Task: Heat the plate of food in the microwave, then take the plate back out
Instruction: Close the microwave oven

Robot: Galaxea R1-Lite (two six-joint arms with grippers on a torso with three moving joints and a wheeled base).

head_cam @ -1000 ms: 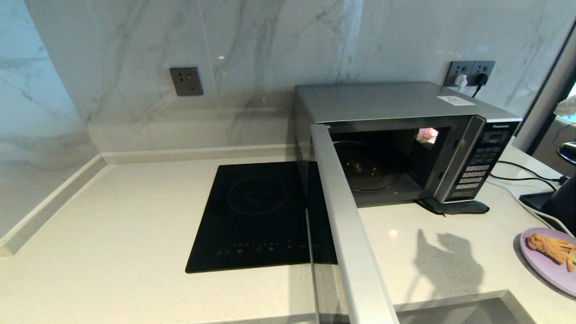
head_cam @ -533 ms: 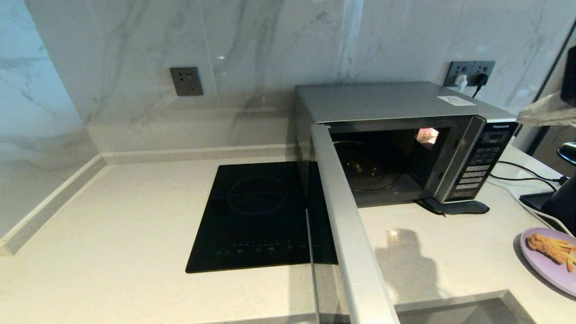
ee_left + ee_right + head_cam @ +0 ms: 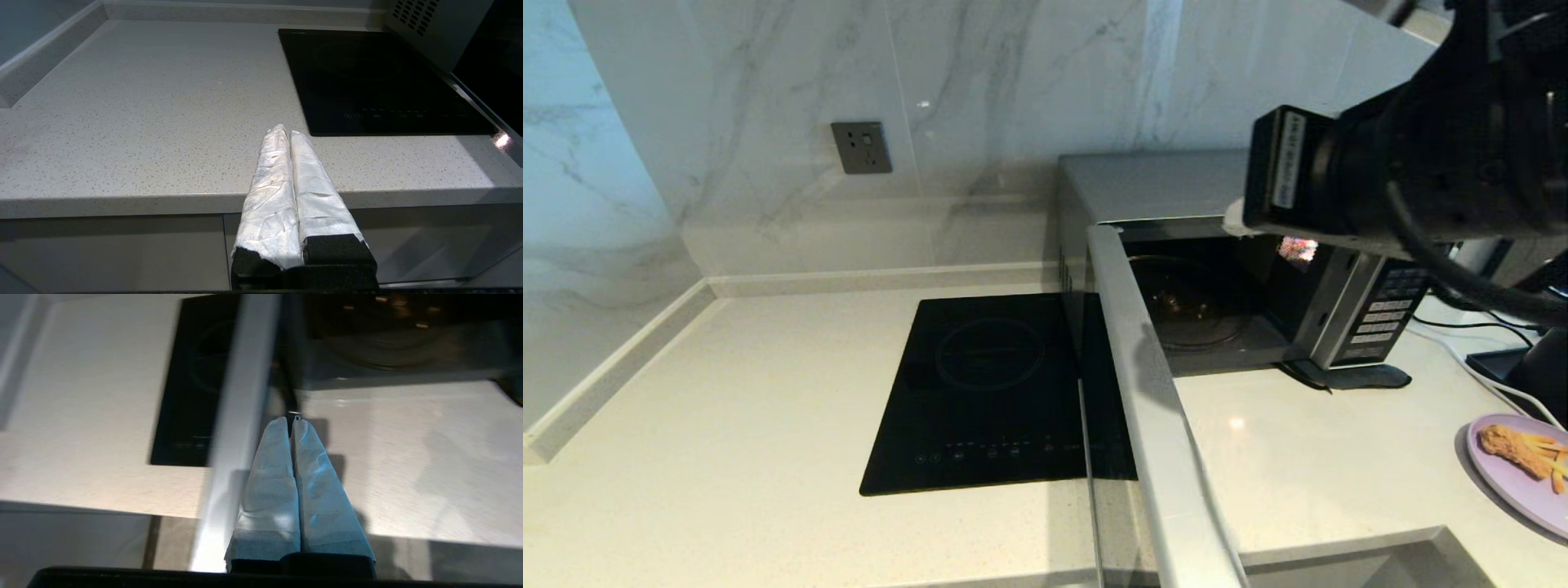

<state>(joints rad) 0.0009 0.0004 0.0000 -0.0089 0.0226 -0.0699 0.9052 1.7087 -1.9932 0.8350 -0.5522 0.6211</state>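
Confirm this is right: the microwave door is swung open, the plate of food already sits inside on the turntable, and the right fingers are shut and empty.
One thing is wrong: the plate of food is not inside the microwave. The head view shows it on the counter to the microwave's right, and the cavity holds only its turntable. The door is open, and the right gripper has its fingers shut and empty.

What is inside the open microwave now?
Inside the microwave only its glass turntable shows. The right arm's wrist covers the upper right of the cavity. The plate of food is outside, on the counter.
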